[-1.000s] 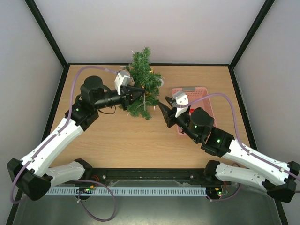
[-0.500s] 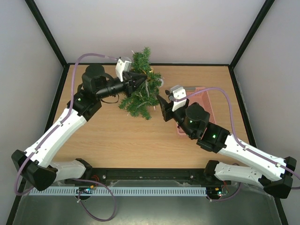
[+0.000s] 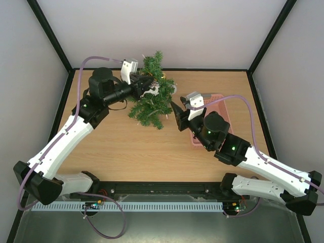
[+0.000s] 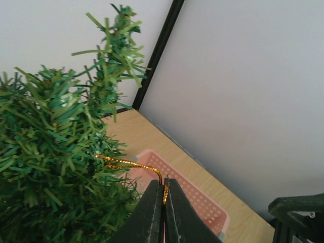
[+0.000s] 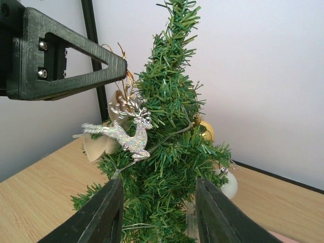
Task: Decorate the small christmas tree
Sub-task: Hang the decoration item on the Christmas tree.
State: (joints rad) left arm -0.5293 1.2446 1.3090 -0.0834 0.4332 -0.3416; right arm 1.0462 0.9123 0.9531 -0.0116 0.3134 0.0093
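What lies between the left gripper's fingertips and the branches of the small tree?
A thin gold cord, pinched by the shut left gripper, stretches across to the needles of the small christmas tree. The left wrist view shows it.

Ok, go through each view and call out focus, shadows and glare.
Top external: even light, faint soft shadows on the table, no glare. Left wrist: gold cord crisp, nearest needles of the small christmas tree slightly soft. Right wrist: silver reindeer sharp, glittering, no blown highlights.
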